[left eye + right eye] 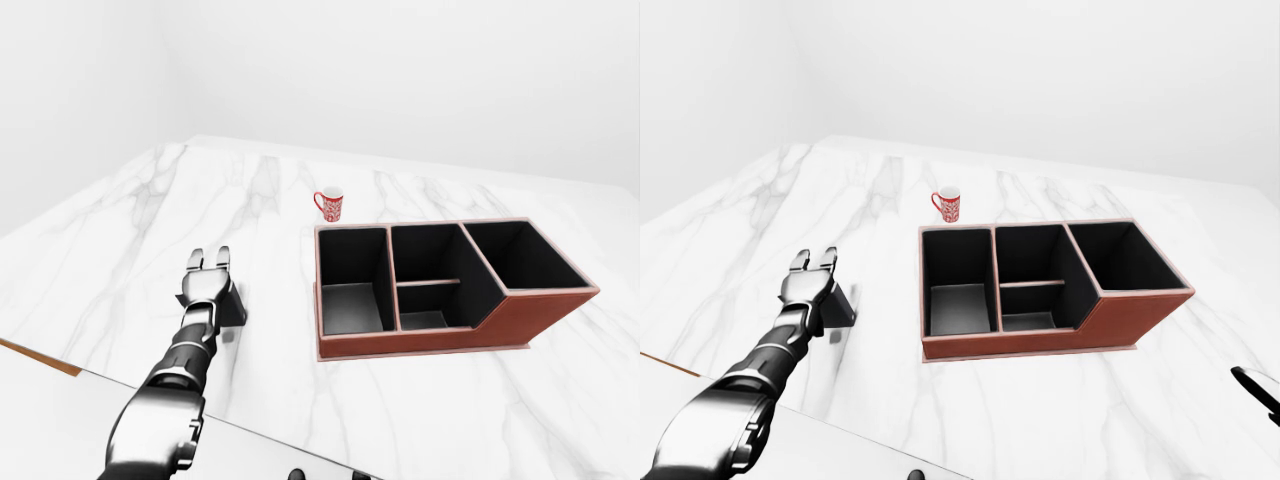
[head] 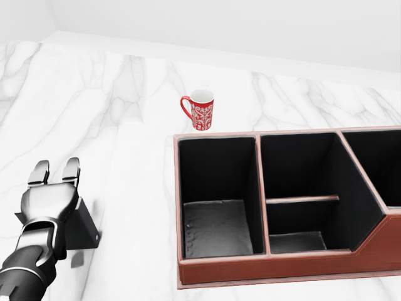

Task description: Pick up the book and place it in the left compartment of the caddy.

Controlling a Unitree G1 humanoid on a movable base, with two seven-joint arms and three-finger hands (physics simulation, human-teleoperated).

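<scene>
Book (image 2: 84,227): you see only a dark slab on the white marble surface (image 2: 125,100), at the lower left of the head view, mostly covered by your left robot hand; its cover and full outline are hidden.
Left robot hand (image 2: 55,172): it lies over the book with two fingers (image 2: 71,169) stretched out toward the top of the view and a small gap between them; they are not closed round the book. The third finger is out of sight under the palm, so you cannot tell whether it touches the book.
Left arm (image 1: 165,405): it runs up from the bottom left of the left-eye view, and its upper part is cut off by the frame edge.
Caddy (image 1: 520,315): a brown case with black lining, well to the right of the book; its left compartment (image 2: 216,226) shows a bare grey floor. In the head view its right end is cut off.
Mug (image 2: 200,110): red with a white pattern, upright, just above the caddy's left corner, apart from it.
Right robot hand (image 1: 1260,388): only a dark sliver at the right edge of the right-eye view; you cannot tell how its fingers stand.
</scene>
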